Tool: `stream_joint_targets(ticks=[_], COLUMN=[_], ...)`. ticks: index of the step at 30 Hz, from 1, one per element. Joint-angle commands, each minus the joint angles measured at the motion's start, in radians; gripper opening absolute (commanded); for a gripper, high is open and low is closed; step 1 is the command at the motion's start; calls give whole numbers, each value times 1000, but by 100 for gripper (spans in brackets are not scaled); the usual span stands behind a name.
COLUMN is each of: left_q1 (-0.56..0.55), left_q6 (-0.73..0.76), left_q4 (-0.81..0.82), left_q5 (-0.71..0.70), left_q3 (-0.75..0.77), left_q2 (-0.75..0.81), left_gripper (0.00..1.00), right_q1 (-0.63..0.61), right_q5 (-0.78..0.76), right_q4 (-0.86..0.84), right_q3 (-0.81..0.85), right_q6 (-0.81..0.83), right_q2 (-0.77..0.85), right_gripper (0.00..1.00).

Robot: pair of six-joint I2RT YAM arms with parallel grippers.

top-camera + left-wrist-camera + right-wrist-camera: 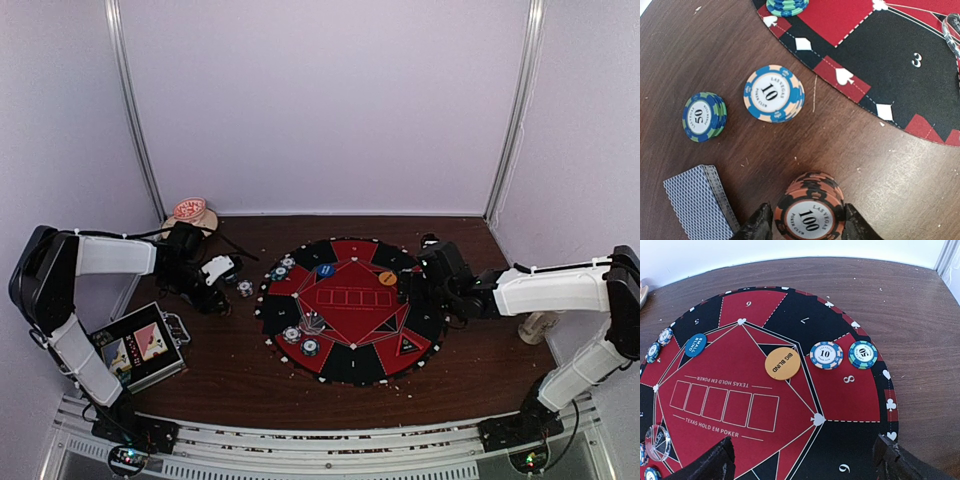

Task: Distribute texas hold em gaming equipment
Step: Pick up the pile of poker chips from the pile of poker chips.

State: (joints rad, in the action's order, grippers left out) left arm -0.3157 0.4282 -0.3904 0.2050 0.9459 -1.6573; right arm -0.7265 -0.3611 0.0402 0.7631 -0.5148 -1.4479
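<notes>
Left gripper (808, 222), fingers (760, 226) pressed against the 100 stack (812, 196), on bare table (875, 170) beside the mat (900, 70) (deck (697, 202), 50 stack (702, 116) and 10 stack (772, 93) lie near). Right gripper (805, 462), wide open and empty, above the mat; two chips (826, 355) at seat 8.

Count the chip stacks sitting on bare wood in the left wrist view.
3. The 100 stack between the left jaws at bottom, the 10 stack in the middle, the 50 stack at left. More may lie outside the view.
</notes>
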Motion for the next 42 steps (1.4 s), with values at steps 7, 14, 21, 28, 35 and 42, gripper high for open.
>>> stream_joint_targets(ticks=[7,14,21,28,35,42], left_q1=[9,9,8,7,-20,-102], left_q6=[7,8,8,15,20,18], left_q4=[21,5,-18,-83,-151,-198], left_q5=[17,21,9,18,36,24], left_q3=[-1,-2,14,87,193,309], left_q2=[15,47,98,115,79,1], left_gripper=[38,32,31,32,31,32], right_q1=[-7,-7,-7,-7,-7,-7], right_q5=[-19,-20,-20,-23,-26,-31], right_q4=[-5,-5,-3,-3,-3,-3], right_q3=[30,29,28,30,30,29], right_q6=[14,15,16,14,15,14], right_q2=[-3,-2,4,-2,-4,-6], right_gripper=[97,97,97,97,97,97])
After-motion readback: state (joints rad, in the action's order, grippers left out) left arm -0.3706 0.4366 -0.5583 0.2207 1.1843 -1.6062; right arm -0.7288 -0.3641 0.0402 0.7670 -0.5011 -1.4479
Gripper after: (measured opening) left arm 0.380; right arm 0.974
